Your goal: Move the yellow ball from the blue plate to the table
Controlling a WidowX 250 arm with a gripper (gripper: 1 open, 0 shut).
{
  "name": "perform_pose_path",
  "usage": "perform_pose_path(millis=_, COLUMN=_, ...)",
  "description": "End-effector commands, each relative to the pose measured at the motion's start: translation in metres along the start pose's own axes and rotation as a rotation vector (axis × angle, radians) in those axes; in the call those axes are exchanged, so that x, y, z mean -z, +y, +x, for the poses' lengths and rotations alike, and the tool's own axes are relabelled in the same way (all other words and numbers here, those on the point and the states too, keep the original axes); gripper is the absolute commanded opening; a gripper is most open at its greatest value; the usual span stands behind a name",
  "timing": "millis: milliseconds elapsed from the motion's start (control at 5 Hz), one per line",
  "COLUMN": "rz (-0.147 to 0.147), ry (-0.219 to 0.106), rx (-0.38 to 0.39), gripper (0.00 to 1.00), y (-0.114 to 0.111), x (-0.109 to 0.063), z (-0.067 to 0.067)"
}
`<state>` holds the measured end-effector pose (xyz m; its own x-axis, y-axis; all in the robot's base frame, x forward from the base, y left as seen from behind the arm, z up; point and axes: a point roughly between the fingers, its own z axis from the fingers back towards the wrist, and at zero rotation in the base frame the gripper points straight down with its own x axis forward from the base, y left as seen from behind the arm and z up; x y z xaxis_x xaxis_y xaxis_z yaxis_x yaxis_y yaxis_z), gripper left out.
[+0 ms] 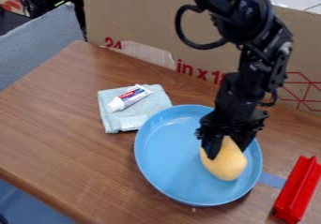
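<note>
The yellow ball (pixel 228 164) lies in the right half of the blue plate (pixel 157 153), which rests on the brown wood table (pixel 56 111). My gripper (pixel 224 145) comes down from the black arm directly over the ball. Its dark fingers (pixel 206 140) clasp the ball's upper sides, so it is shut on the ball. The ball's underside still looks to be touching the plate or just above it.
A pale folded cloth (pixel 120 115) with a white tube (pixel 135 97) on it lies left of the plate. A red block (pixel 298 188) stands at the right edge. A cardboard box (pixel 138 22) printed in red lines the back. A grey chair (pixel 32 45) is at far left.
</note>
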<state>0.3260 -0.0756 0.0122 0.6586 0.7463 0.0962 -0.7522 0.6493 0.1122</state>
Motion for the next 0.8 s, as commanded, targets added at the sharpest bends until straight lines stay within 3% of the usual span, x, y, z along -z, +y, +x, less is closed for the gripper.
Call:
perform_pose_path(millis=0, rz=0.017, ry=0.008, rx=-0.029, gripper=0.00, y=0.007, x=0.000, z=0.002)
perform_pose_path(millis=200, rz=0.018, ry=-0.009, rx=-0.034, gripper=0.00, y=0.023, x=0.002, z=-0.009)
perform_pose_path(millis=600, rz=0.040, ry=0.010, rx=-0.033, gripper=0.00, y=0.002, x=0.009, z=-0.024)
